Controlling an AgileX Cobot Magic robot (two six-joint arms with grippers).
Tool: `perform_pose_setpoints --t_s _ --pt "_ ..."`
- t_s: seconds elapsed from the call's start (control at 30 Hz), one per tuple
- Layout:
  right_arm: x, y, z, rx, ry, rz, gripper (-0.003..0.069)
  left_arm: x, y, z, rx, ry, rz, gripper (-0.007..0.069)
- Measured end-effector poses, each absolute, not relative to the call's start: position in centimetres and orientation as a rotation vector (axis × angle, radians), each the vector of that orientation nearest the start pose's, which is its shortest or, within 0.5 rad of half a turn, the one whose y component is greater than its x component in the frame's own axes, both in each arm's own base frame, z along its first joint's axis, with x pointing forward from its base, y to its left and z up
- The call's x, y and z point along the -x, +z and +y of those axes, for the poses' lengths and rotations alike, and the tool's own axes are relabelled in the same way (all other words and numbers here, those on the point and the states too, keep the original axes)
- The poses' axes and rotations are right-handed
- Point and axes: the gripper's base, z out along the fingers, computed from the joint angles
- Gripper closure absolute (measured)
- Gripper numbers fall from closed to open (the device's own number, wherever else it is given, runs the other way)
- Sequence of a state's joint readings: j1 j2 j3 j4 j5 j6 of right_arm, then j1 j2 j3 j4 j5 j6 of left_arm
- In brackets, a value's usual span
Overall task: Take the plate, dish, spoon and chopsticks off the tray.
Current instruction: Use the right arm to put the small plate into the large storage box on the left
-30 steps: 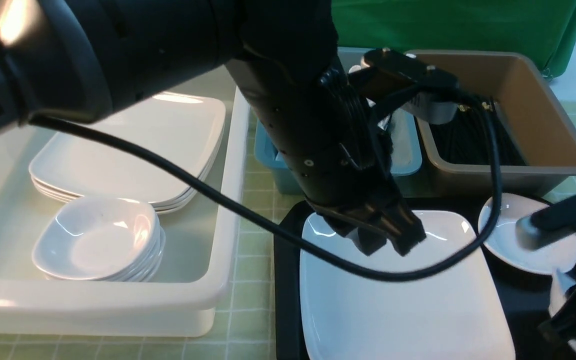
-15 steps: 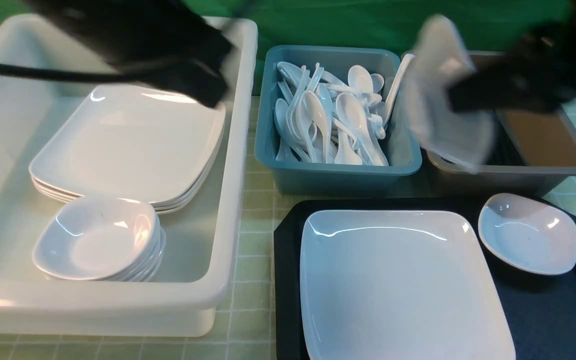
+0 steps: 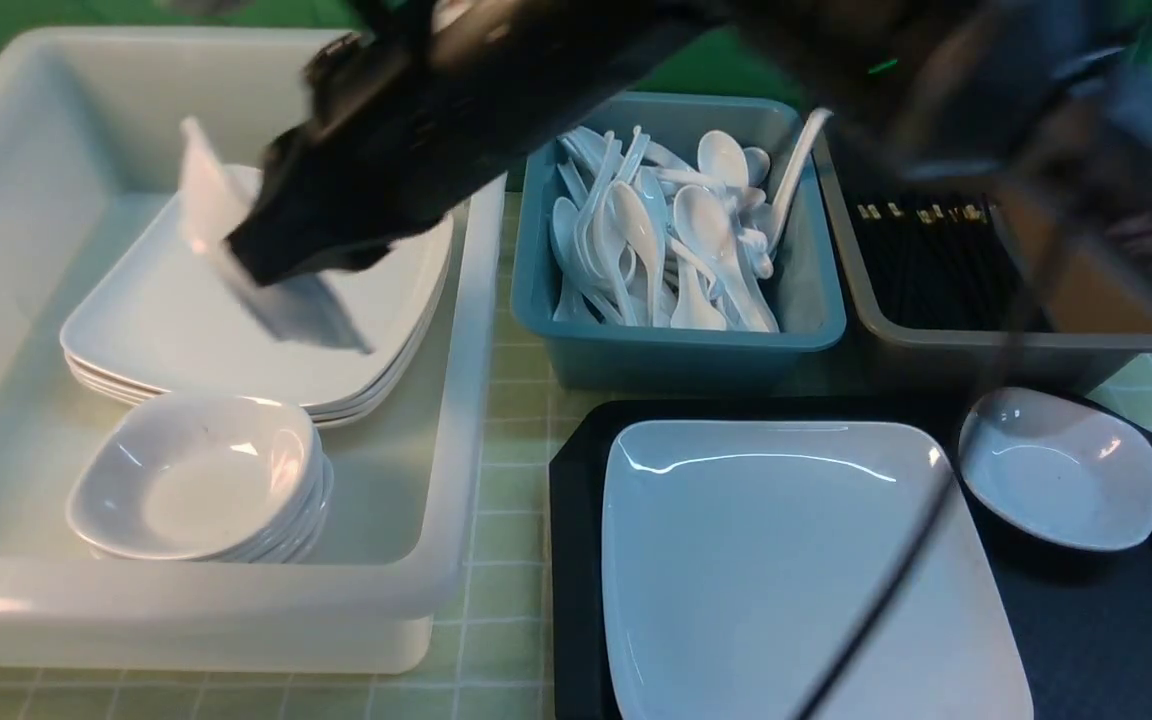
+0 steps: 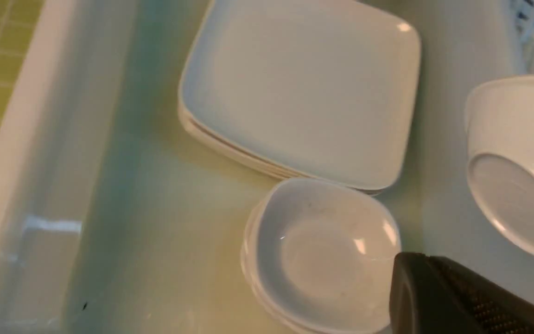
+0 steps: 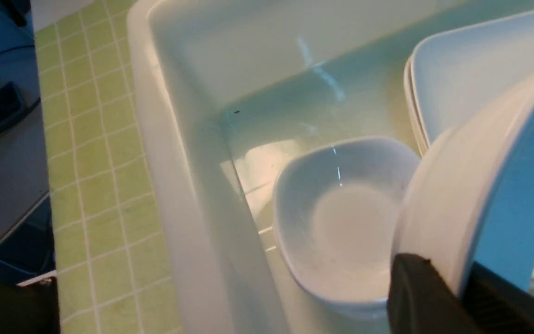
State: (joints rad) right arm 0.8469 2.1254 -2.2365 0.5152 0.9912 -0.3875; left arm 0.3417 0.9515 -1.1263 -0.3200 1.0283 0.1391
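Right tool: the right tool [image 3: 254, 262] was closed on a small white dish [image 3: 286, 300], gripping it by its edge; the dish was tilted steeply and blurred.
Held dish's place: it hung above the large white tub [image 3: 456, 400], over the stacked plates [image 3: 266, 320], apart from the stacked bowls [image 3: 191, 490].
Left tool: the left tool [image 4: 415, 266] was shut, with nothing between its fingers; the left wrist view showed it above the inside of the same tub.
Plate: the large rounded-square plate [image 3: 786, 560] lay flat and upright on the black tray [image 3: 581, 560].
Dish on tray: a small white dish [image 3: 1061, 470] rested just beside the plate, near the tray's far right corner, its hollow facing up.
Spoons: a jumble of white soup spoons [image 3: 706, 235] filled the teal tub [image 3: 676, 365], one handle leaning over its right rim; which was the task's spoon could not be told.
Chopsticks: black chopsticks [image 3: 936, 265] with gold-patterned bands lay in the brown-grey tub [image 3: 1026, 345], beside the teal one; the task's pair could not be picked out.
Right arm: the right arm [image 3: 556, 90] stretched across the view above the teal tub, blurred toward the right.
Desk: the desk [image 3: 501, 560] had a pale green grid covering.
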Motion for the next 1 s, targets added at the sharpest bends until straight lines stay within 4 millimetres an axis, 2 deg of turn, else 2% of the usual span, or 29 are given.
perform_pose_setpoints --t_s 0.17,0.33,0.43,0.7,0.87,0.97,1.0 --pt "-29.4 31.8 42.9 1.372 0.817 1.947 0.0633 -16.7 38.3 3.5 0.328 -0.168 2.296 0.0641" --pt "-28.8 29.0 44.6 1.45 0.753 1.941 0.0626 -16.7 38.3 3.6 0.309 -0.156 2.289 0.0641" --pt "-28.6 28.3 44.9 1.486 0.688 1.931 0.0588 -16.8 38.3 3.6 0.303 -0.154 2.286 0.0641" --pt "-27.9 28.2 44.9 1.531 0.654 1.968 0.027 -16.8 38.4 3.6 0.303 -0.153 2.28 0.0641" --pt "-27.2 29.8 44.0 1.516 0.663 2.024 0.0183 -16.8 38.4 3.5 0.298 -0.158 2.279 0.0641" --pt "-26.9 31.9 43.1 1.492 0.627 2.016 0.0174 -16.8 38.4 3.5 0.272 -0.159 2.277 0.0641" --pt "-26.8 33.8 42.0 1.468 0.567 2.0 0.0173 -16.9 38.5 3.3 0.268 -0.173 2.273 0.0641"
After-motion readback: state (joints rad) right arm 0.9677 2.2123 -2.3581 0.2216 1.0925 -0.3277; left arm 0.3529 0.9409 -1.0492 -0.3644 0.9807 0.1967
